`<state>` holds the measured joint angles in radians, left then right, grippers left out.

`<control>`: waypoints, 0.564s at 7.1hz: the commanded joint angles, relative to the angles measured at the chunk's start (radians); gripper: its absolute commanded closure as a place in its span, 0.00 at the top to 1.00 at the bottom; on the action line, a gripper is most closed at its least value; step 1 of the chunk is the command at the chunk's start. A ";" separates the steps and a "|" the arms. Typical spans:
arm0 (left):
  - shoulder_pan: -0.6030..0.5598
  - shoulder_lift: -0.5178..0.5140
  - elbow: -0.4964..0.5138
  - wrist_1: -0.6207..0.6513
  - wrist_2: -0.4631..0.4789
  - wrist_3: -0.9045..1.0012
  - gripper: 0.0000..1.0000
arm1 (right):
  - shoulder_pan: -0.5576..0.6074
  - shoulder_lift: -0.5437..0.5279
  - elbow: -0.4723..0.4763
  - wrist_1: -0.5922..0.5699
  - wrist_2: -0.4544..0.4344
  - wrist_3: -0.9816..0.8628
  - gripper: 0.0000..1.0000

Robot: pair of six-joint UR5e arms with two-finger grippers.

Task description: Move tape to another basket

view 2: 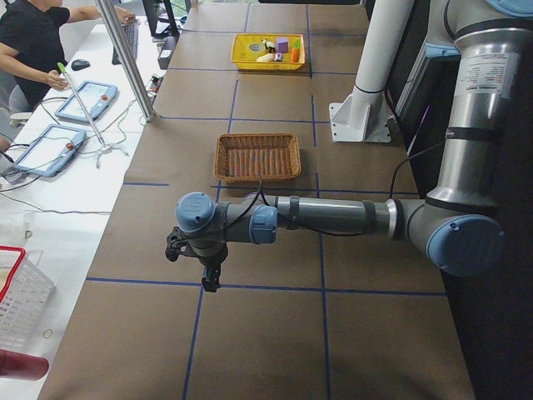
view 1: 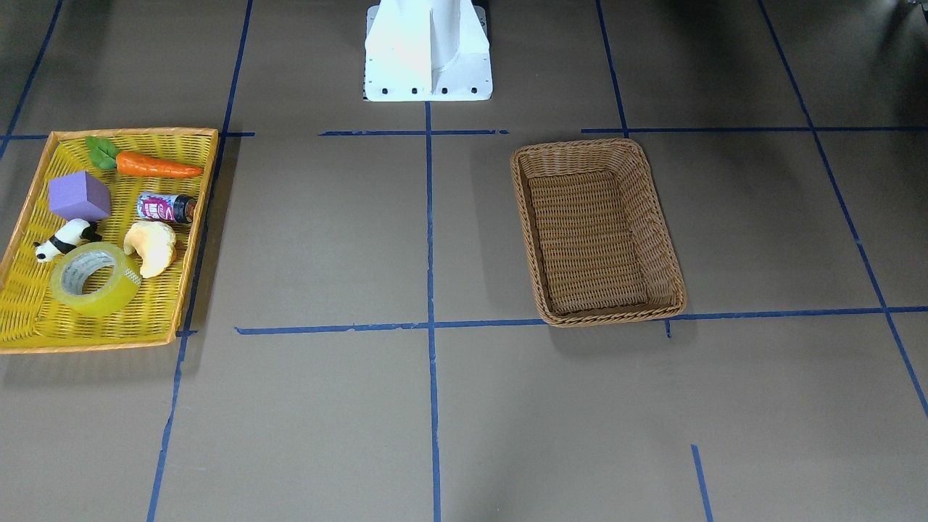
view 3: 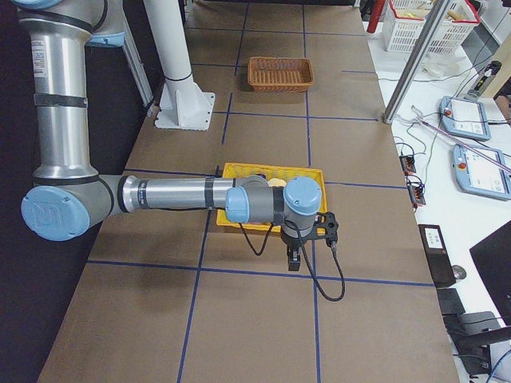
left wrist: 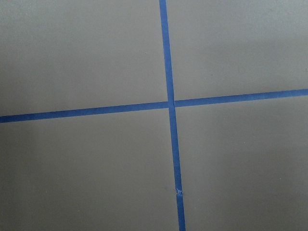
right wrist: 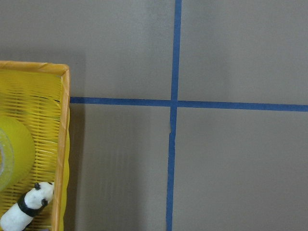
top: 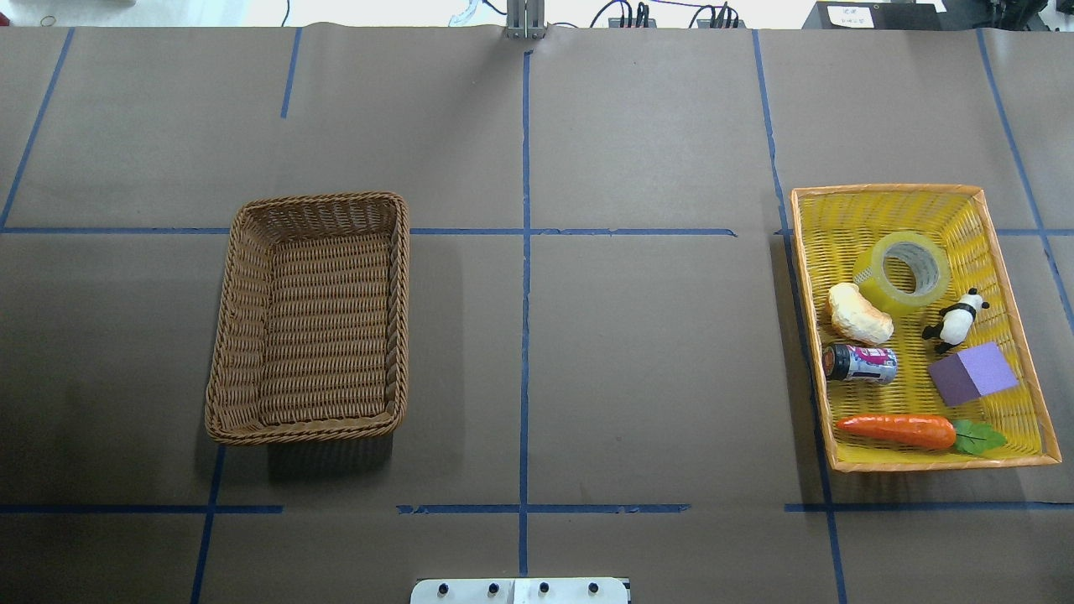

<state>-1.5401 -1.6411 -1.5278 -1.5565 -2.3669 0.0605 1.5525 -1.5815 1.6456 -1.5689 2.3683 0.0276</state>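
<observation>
The tape [view 1: 95, 279] is a yellow-green roll lying flat in a flat yellow tray [view 1: 130, 132]; it also shows in the overhead view [top: 902, 272] and at the right wrist view's left edge [right wrist: 9, 154]. The brown wicker basket [view 1: 580, 145] stands empty on the other side of the table [top: 319, 200]. My left gripper [view 2: 204, 271] hangs over bare table, away from the basket, seen only from the side. My right gripper [view 3: 295, 259] hangs just outside the tray, also seen only from the side. I cannot tell whether either is open or shut.
The tray [top: 881, 190] also holds a croissant [top: 859, 313], a panda figure [top: 953, 320], a small can [top: 861, 363], a purple cube [top: 972, 374] and a carrot [top: 902, 429]. The white robot base [view 1: 428, 51] stands at the table's edge. Operators' desks lie beyond the far side.
</observation>
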 commanded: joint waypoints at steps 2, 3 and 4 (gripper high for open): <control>0.000 0.000 0.000 -0.001 0.000 -0.004 1.00 | -0.084 0.093 0.034 0.001 -0.004 0.198 1.00; 0.000 0.001 -0.002 -0.002 -0.002 -0.004 1.00 | -0.125 0.166 0.036 -0.003 0.002 0.304 1.00; 0.000 0.001 -0.002 -0.002 -0.002 -0.002 1.00 | -0.188 0.181 0.037 0.003 0.003 0.337 1.00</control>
<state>-1.5401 -1.6404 -1.5287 -1.5580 -2.3679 0.0571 1.4319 -1.4434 1.6789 -1.5694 2.3685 0.2890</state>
